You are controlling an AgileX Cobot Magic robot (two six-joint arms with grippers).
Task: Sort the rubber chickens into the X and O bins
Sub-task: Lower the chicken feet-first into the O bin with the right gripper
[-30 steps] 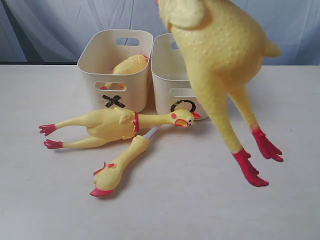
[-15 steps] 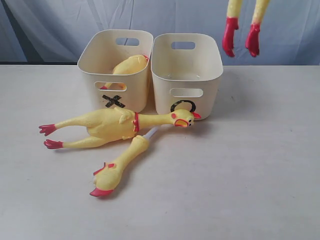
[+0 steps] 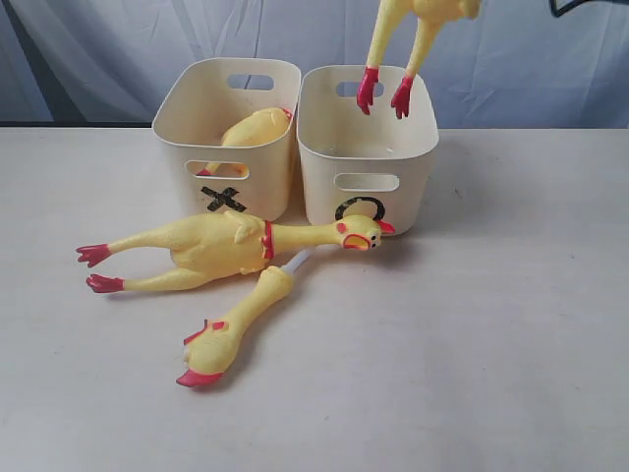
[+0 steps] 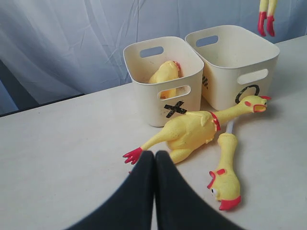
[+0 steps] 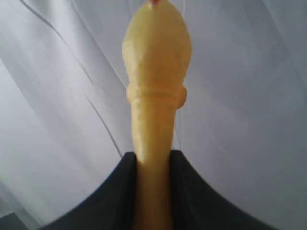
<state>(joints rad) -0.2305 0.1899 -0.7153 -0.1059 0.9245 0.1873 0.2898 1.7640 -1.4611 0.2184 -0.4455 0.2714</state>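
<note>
Rubber chicken (image 5: 156, 62) with pimpled yellow skin hangs clamped by its neck in right hand (image 5: 153, 165); left hand (image 4: 154, 155) pinched closed.

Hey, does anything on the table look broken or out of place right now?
Yes. In front of the X bin, a chicken head and neck lies alone, a white stick poking from its neck end, with no body attached. It rests beside the whole chicken, which looks intact.

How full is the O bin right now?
Apparently empty: no chicken shows inside the O bin; the held chicken hangs in the air.
</note>
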